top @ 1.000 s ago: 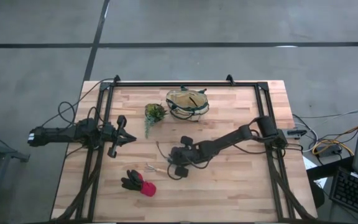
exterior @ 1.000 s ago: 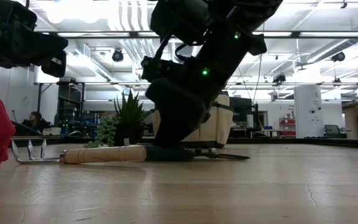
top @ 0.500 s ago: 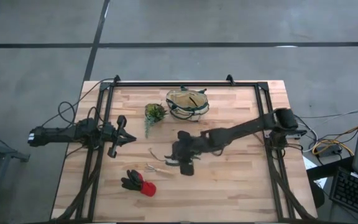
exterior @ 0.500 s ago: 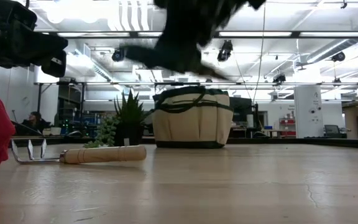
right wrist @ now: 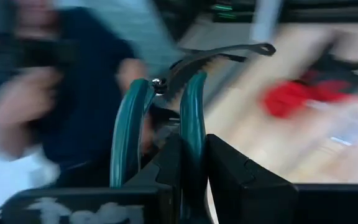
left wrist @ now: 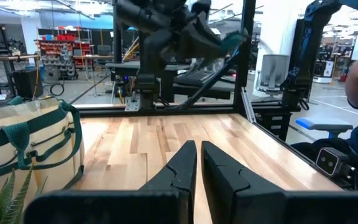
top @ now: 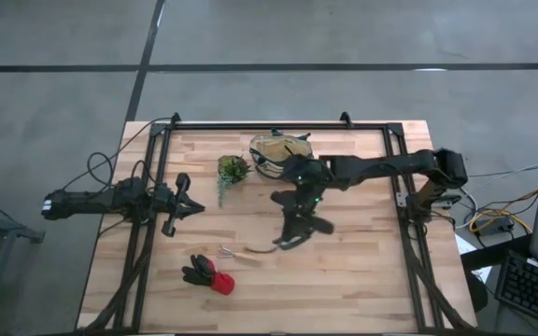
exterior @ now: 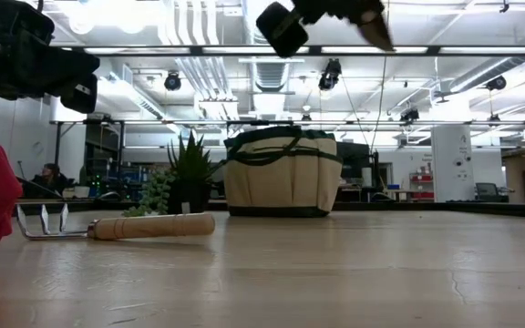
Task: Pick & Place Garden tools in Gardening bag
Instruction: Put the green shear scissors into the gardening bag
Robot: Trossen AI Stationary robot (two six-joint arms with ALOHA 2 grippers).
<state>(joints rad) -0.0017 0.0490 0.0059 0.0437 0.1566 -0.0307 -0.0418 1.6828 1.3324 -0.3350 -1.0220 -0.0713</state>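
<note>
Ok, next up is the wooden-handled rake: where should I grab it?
Take the wooden handle mid-length, coming straight down with the fingers across it. The rake lies flat, so only its top is open, and the prongs end sits close to the gloves.

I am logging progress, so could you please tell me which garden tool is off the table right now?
The teal-handled shears, clamped in the right gripper. The wooden-handled rake and red-and-black gloves lie on the table.

high: looking straight down over whole worktop (top: pixel 362 261) | low: sitting at worktop level, facing gardening bag (exterior: pixel 282 173) | wrists: looking past own fingers | shared: bag
</note>
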